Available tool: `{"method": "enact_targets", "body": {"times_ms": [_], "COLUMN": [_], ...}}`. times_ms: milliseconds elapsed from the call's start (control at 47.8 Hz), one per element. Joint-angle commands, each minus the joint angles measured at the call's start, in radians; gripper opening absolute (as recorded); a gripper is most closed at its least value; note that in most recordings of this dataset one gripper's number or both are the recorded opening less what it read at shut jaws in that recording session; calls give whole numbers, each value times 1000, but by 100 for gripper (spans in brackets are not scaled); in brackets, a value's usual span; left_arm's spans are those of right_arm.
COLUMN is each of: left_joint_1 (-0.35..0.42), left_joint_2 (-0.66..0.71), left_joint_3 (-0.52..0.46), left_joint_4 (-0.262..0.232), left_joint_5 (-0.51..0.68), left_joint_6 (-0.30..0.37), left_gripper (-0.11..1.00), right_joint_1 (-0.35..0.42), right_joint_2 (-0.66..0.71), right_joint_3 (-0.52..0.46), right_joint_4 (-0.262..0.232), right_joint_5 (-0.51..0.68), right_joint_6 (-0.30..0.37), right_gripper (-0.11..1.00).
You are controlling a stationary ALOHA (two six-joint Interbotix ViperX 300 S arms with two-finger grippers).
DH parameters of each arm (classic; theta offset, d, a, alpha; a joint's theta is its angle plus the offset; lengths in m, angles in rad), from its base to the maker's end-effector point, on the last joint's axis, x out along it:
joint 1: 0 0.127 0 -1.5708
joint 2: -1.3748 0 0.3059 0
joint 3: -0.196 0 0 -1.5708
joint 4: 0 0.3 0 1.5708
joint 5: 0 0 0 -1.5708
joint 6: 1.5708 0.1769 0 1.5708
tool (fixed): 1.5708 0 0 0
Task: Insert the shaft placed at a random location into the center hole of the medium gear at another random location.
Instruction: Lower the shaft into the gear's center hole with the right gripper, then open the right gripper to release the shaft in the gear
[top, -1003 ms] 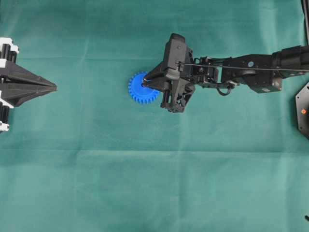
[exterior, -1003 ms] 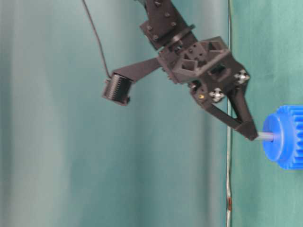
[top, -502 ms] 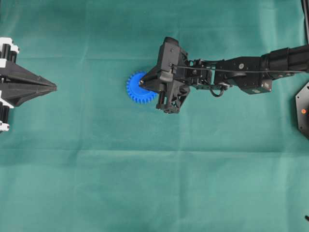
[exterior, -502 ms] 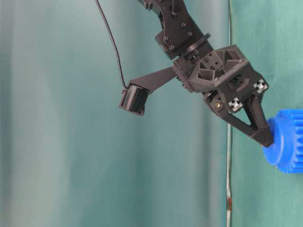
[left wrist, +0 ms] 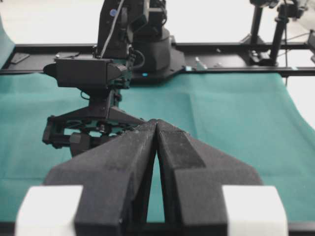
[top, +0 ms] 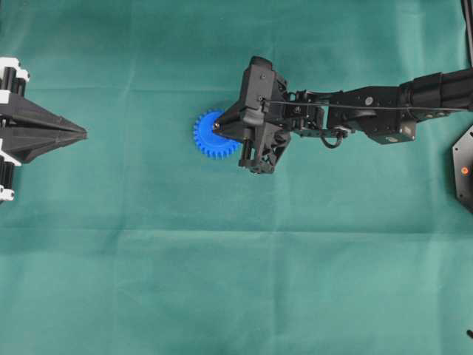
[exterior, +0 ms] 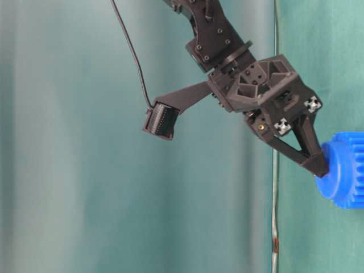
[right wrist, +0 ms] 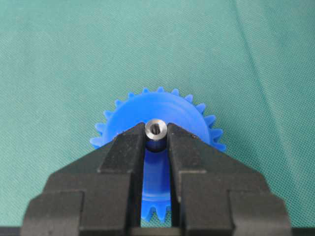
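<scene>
Change: a second ago you could see bare shaft between the fingertips and the medium gear (top: 215, 134) at table level; now the right gripper (exterior: 319, 166) has come down until its tips meet the gear's raised face, and no bare length shows.
Meaning: you likely have the shaft (right wrist: 156, 131) seated in the center hole; depth cannot be confirmed, since the hole is hidden beneath the pin and fingers.
Right end effector: you hold it narrow, both fingers (right wrist: 122, 158) pinched on the shaft just below its shiny round end.
Shaft position: upright over the gear's middle, seen end-on by the right wrist camera.
Gear position: flat on the green cloth (top: 222, 281); the right arm reaches to it from one side.
Left end effector: the left gripper (top: 80, 134) rests well apart from the gear on the opposite side, fingers together, carrying nothing.
Obstructions: you have none near the gear; only cloth surrounds it.
Next: your release should be straight, lest the pin tilt.
</scene>
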Motion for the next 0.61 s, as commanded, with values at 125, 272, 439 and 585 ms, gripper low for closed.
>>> {"method": "enact_targets", "body": {"times_ms": [125,272,439,585], "left_joint_1": [-3,-3,-3,-3], "left_joint_2": [8,8,8,8], "left_joint_3": [-25,-25,-25,-25], "left_joint_4": [3,3,3,3], "left_joint_5": [-5,-5,-5,-5], "left_joint_6": [-2,0,0,0], "left_gripper": [3,3,3,3], "right_joint_1": [2,2,2,3], "right_joint_2": [-11,-11,-11,-12], "right_joint_3": [-15,-15,-15,-15], "right_joint_4": [2,2,2,2], "right_joint_5": [17,23,20,18], "right_joint_6": [-3,-2,-2,-2], "right_gripper": [14,25,66,80]}}
